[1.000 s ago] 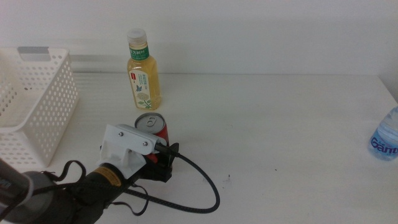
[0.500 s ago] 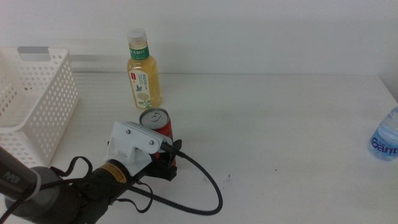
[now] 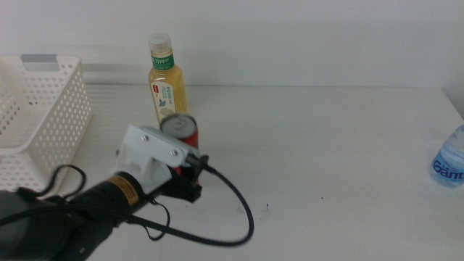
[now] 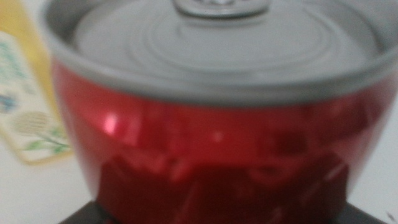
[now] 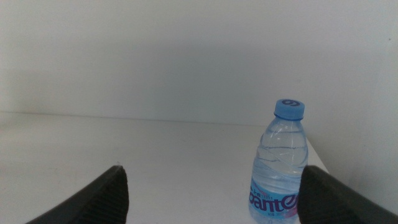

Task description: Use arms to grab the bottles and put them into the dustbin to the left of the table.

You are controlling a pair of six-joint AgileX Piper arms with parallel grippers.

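The middle view shows the left gripper [image 3: 190,183] pinching the red can [image 3: 180,137] near the middle of the table [image 3: 326,145]. The can looks lifted and tipped a little. Just behind it stands the yellow bottle [image 3: 166,82], upright. The white bin [image 3: 43,116] sits at the left edge of the table. The water bottle [image 3: 449,161] stands far off at the right edge. In the left wrist view, the can [image 4: 211,118] fills almost everything, with the yellow bottle [image 4: 25,93] beside it. In the right wrist view, the right gripper [image 5: 214,196] has its jaws spread wide, and the water bottle [image 5: 280,165] stands upright ahead of it.
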